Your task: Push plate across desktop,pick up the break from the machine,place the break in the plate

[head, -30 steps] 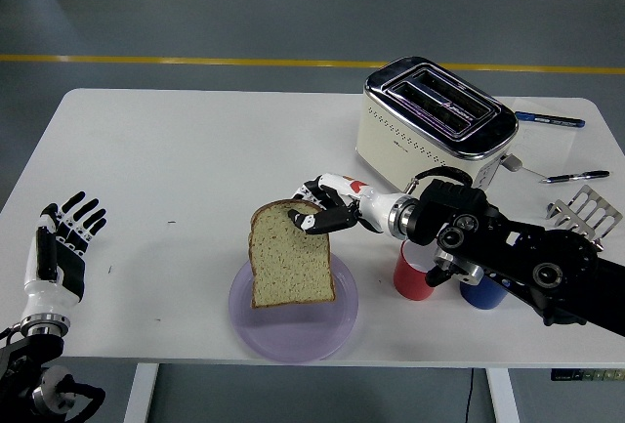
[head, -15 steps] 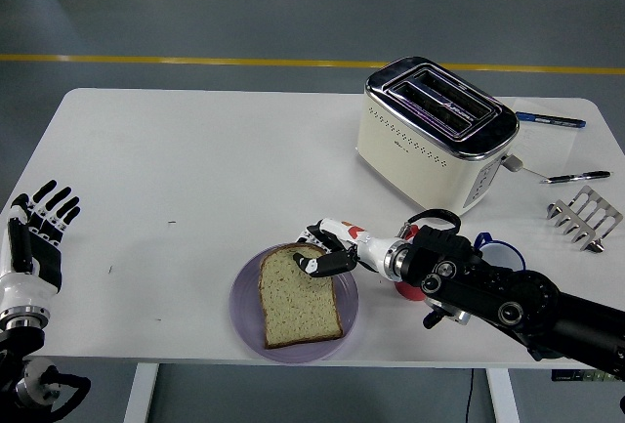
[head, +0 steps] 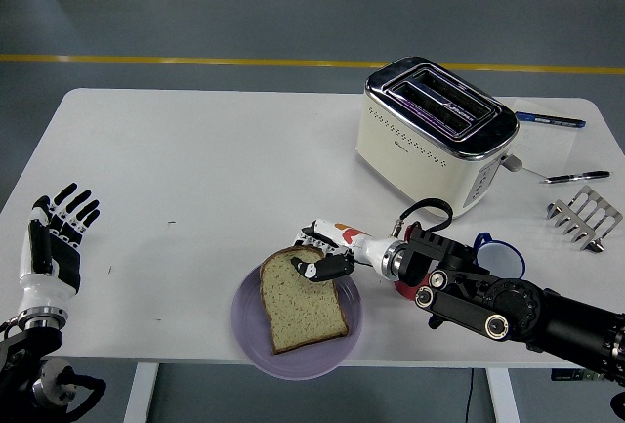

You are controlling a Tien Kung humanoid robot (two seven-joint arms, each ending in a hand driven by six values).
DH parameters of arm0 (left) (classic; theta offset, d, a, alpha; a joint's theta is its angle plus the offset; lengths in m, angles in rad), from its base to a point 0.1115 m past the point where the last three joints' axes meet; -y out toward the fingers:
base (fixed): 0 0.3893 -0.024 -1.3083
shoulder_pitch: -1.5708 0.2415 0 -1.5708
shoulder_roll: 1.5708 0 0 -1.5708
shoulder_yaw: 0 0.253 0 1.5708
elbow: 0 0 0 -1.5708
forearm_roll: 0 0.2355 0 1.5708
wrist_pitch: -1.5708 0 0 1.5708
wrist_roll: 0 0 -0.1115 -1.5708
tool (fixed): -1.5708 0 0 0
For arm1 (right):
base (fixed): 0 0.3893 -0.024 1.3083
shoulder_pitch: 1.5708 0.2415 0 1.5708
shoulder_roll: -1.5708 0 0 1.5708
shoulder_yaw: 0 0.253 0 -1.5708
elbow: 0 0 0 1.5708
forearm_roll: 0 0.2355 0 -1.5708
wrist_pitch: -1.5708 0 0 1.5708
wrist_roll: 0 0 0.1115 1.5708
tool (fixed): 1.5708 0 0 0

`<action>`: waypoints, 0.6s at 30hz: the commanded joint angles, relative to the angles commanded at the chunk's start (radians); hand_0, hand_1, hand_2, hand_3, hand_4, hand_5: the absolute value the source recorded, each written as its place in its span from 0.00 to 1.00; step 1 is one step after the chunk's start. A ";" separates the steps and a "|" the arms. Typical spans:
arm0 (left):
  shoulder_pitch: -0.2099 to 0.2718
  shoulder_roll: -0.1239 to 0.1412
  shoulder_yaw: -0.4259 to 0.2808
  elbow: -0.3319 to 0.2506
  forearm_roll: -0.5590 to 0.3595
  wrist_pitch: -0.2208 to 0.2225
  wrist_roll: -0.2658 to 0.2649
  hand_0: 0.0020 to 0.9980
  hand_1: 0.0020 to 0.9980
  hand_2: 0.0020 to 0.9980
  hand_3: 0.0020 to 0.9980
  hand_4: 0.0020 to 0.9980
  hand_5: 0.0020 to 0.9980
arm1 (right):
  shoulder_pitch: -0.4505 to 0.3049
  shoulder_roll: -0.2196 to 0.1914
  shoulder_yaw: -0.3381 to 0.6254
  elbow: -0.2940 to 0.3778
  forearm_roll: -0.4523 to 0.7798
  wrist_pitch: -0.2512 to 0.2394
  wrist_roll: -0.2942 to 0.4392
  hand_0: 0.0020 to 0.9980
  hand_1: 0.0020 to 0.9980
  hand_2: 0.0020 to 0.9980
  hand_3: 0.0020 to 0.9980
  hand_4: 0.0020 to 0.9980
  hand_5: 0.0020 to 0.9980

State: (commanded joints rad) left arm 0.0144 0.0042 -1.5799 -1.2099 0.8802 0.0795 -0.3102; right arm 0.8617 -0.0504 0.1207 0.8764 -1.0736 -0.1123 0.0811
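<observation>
A slice of bread (head: 302, 298) lies flat on the purple plate (head: 250, 329) near the table's front edge. My right hand (head: 318, 255) reaches in from the right and rests at the slice's top edge, its fingers still curled on the crust. The cream toaster (head: 437, 134) stands at the back right with both slots empty. My left hand (head: 55, 245) is at the table's left edge, fingers spread upward, holding nothing.
A red cup (head: 402, 286) and a blue cup (head: 498, 252) sit behind my right forearm. A metal toast rack (head: 584, 216) and two pens (head: 551, 119) lie at the far right.
My right hand lowered the bread from upright above the plate until it lies flat on it. The left hand shifted slightly at the table's edge.
</observation>
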 joint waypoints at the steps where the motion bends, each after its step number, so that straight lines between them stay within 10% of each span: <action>1: 0.000 0.001 0.001 0.000 0.000 0.000 -0.001 0.75 0.68 0.70 0.72 0.43 1.00 | 0.000 0.003 0.000 -0.009 -0.016 -0.006 0.012 0.50 0.58 0.60 0.72 0.66 0.36; 4: 0.002 0.001 0.000 0.001 0.000 0.002 -0.003 0.75 0.68 0.70 0.72 0.42 1.00 | 0.000 0.009 0.005 -0.023 -0.037 -0.024 0.037 0.64 0.68 0.72 0.83 0.72 0.41; 18: -0.003 -0.004 0.013 0.005 0.001 0.004 -0.005 0.75 0.68 0.70 0.72 0.42 1.00 | -0.002 0.028 0.074 -0.054 0.007 -0.163 0.134 0.72 0.73 0.80 0.92 0.74 0.45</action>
State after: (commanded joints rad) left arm 0.0117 0.0000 -1.5665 -1.2050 0.8815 0.0839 -0.3157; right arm 0.8593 -0.0226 0.1944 0.8229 -1.0663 -0.2750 0.2153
